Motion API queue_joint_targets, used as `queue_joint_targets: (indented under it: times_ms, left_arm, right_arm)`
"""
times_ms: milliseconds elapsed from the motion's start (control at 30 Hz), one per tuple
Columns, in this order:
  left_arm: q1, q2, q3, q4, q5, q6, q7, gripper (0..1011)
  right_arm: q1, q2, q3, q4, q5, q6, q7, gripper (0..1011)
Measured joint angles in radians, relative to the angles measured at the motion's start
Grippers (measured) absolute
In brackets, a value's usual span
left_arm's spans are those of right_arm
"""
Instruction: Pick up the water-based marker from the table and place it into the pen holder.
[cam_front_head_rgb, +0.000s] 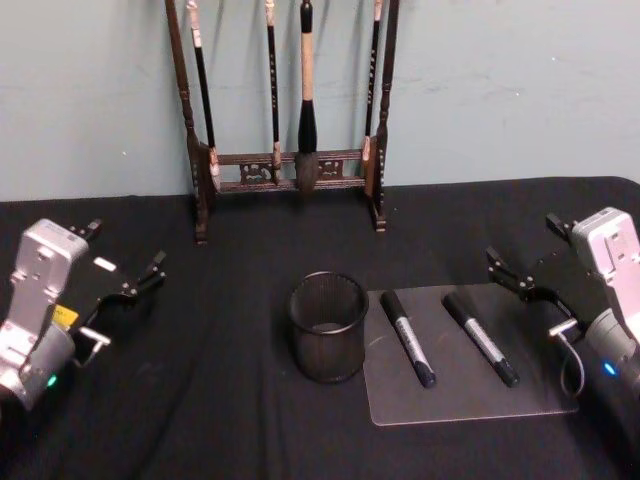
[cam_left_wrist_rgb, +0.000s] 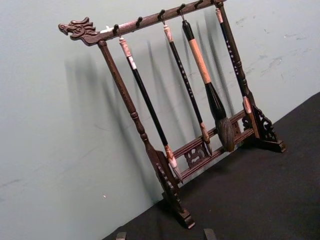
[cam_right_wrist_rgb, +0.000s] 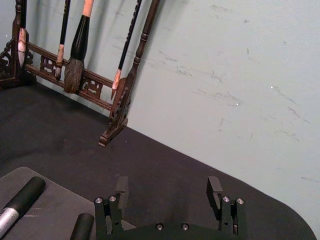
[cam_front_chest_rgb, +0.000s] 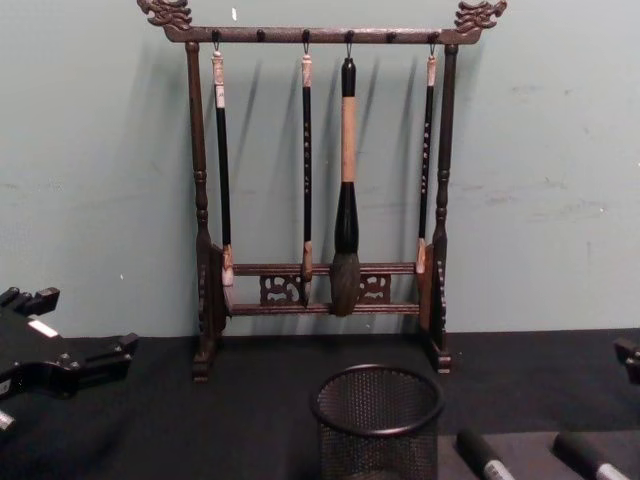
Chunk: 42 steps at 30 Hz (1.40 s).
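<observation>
Right claw (cam_front_head_rgb: 522, 252): on your right side, fingers spread apart with nothing between them. It touches neither marker.
Left claw (cam_front_head_rgb: 125, 248): on your left side, fingers likewise spread and empty. It is well apart from everything the task concerns, so treat it as the idle arm.
Grey mat (cam_front_head_rgb: 470, 400): lies flat on the table (cam_front_head_rgb: 200, 420) just to the left of the right claw. Its far right corner is near that claw's fingertips.
Markers: two that look alike lie side by side on the mat, dark caps pointing away from the robot.
Right-hand marker (cam_front_head_rgb: 481, 338): the closer one to the right claw, just to its left and a little nearer the robot's body.
Left-hand marker (cam_front_head_rgb: 407, 337): farther left from that claw, between the first marker and the cup.
Which is water-based: you cannot tell from here, as the labels are too small to read.
Pen holder (cam_front_head_rgb: 328, 340): upright just off the mat's left edge, about midway between your two claws. What shows of its inside looks empty.
Brush rack (cam_front_head_rgb: 290, 170): beyond both claws against the wall, with four brushes hanging. It is not your target.
Done so far: nothing, as far as can be judged; no marker is gripped or lifted, and none is in the cup.
Left to do: all of it. Bring the right claw down over a marker, close on it, lift, carry it left to the cup and release.
</observation>
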Motion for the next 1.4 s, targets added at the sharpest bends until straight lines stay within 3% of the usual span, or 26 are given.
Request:
queue_joint_targets:
  times_ms: [1300, 1400]
  left_arm:
    - [0.0, 0.0, 0.0, 0.0, 0.0, 0.0, 0.0, 1001]
    - [0.0, 0.0, 0.0, 0.0, 0.0, 0.0, 0.0, 1001]
  right_arm:
    - [0.0, 0.0, 0.0, 0.0, 0.0, 0.0, 0.0, 1002]
    - [-0.006, 0.002, 0.015, -0.022, 0.004, 0.019, 0.011, 1003]
